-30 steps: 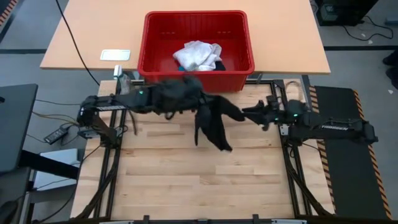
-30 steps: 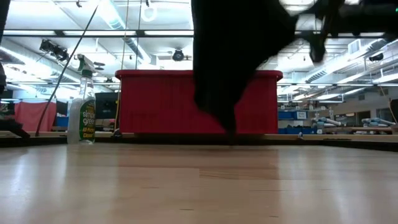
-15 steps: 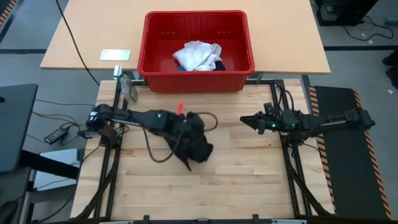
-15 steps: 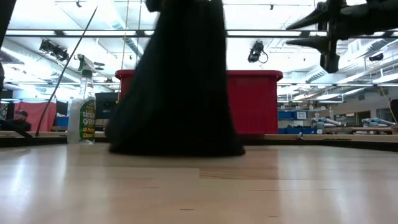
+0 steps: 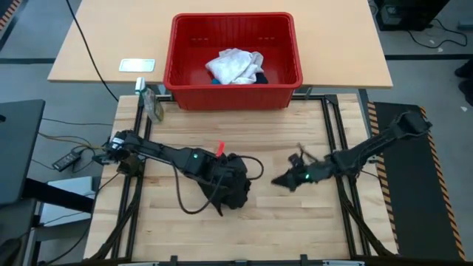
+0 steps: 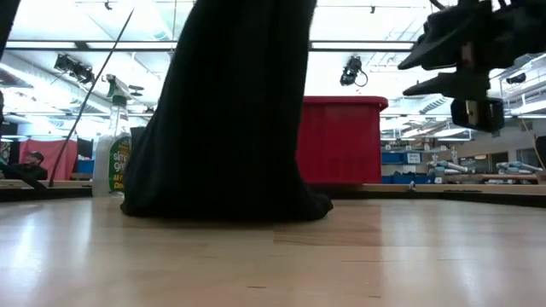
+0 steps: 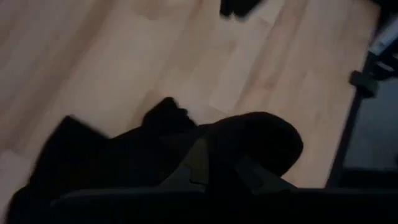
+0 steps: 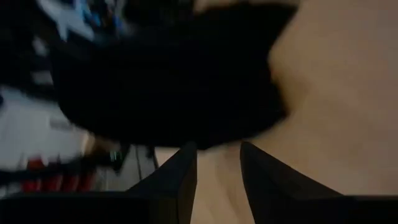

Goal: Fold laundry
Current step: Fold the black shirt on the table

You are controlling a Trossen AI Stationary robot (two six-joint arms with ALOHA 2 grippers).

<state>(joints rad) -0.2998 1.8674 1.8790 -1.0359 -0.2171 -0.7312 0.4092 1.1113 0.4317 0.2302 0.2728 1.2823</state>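
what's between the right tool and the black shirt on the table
Nothing: in the high view only bare wood separates the right tool from the bunched black shirt, which the left tool holds. The right wrist view shows the shirt just beyond the fingers.

Shirt [image 5: 230, 183] bunched on the tabletop [image 5: 185, 229] near its middle, hanging from the left end effector [image 5: 222, 176], which reaches in from the left. Right end effector [image 5: 281, 180] just right of the shirt, apart from it. Basket [image 5: 177, 74] behind the tabletop, on a second table; white garment [image 5: 235, 65] inside it. Spray bottle [image 5: 151, 103] at the tabletop's far left corner, left of the basket.
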